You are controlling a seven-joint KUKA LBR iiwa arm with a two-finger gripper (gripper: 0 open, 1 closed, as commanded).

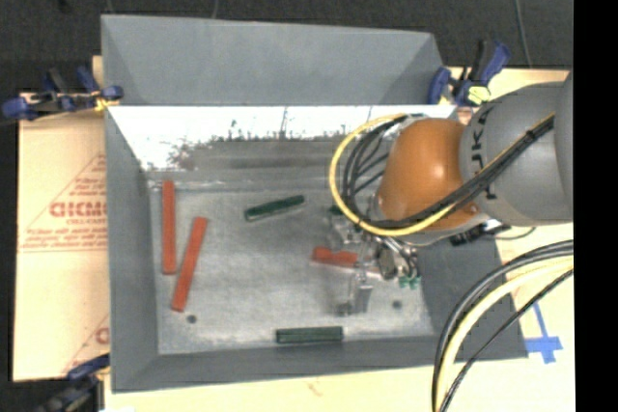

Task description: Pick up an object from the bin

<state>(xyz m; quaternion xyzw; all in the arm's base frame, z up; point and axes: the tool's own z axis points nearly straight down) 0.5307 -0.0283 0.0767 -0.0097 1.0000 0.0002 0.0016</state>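
Observation:
My gripper (pixel 355 289) hangs low over the right part of the bin floor, under the orange wrist cover. A short red stick (pixel 331 257) lies right at its left side, with one end hidden under the gripper body. Whether the stick is touched or held cannot be made out. A dark green stick (pixel 309 336) lies along the front wall, just below and left of the gripper. Another dark green stick (pixel 274 207) lies tilted up and to the right, near the middle of the bin.
Two long orange-red sticks lie at the left of the bin, one upright (pixel 169 227) and one leaning (pixel 189 262). The arm and its cables cover the bin's right side. Bare floor lies between the left sticks and the gripper.

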